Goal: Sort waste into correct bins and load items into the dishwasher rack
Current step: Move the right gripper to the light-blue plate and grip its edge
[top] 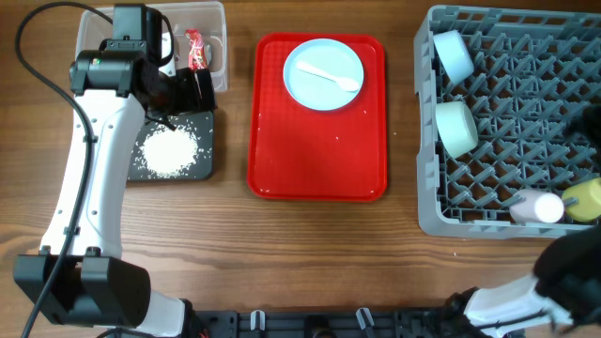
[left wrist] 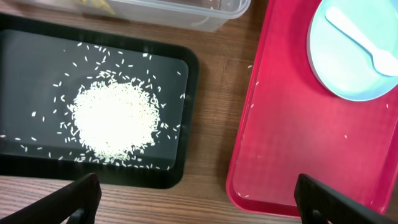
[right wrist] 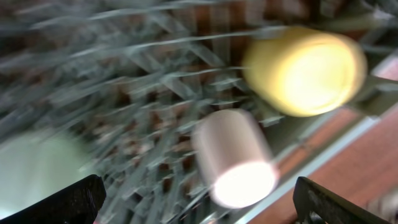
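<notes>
Left pincer (left wrist: 199, 193) hovering wide, empty, above rice (left wrist: 112, 121); right pincer (right wrist: 199, 205) gaping over rack (top: 470, 225). Plate (top: 315, 91), spoon (top: 331, 75) needing loading next.

A: Left arm (top: 89, 188)?
B: White tapering link; black joints and base, left of frame; thin black cable (top: 21, 45) loops upper left.
A: Right arm (top: 512, 302)?
B: Lower right corner; white link, blurred black joint.

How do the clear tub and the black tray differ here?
The clear tub is see-through; the black tray is opaque. The clear tub holds a red wrapper; the black tray holds a pile of rice. The tub's walls look taller, the tray's shallow. Both are rectangular, left of the red serving tray.
</notes>
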Robot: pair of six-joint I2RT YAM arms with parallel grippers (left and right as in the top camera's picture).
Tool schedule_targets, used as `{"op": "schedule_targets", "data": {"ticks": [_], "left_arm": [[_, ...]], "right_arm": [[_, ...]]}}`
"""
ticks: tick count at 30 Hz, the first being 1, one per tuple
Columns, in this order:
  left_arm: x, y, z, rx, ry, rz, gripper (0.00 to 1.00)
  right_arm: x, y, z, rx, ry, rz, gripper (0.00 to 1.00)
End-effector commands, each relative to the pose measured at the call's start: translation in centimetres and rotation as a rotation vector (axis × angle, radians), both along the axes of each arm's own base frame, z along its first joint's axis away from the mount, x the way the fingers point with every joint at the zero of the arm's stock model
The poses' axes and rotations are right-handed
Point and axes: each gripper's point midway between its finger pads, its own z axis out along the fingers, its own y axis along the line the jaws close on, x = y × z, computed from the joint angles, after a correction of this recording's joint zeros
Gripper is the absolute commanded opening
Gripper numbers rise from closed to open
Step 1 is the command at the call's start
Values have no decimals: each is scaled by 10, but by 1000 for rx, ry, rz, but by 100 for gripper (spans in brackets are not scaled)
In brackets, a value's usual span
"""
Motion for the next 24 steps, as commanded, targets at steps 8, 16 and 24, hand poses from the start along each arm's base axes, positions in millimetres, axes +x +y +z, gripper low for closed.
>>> {"op": "schedule_targets", "data": {"ticks": [8,16,24], "left_arm": [[0,1,-6,-8,16,11,100],[0,1,-6,-8,16,11,100],[0,1,-6,-7,16,11,100]], "right_arm": [[153,331,43,19,-468,610,97],[212,379,-116,95,-318,705,91],[247,413,-137,-28,-461,842,91]]}}
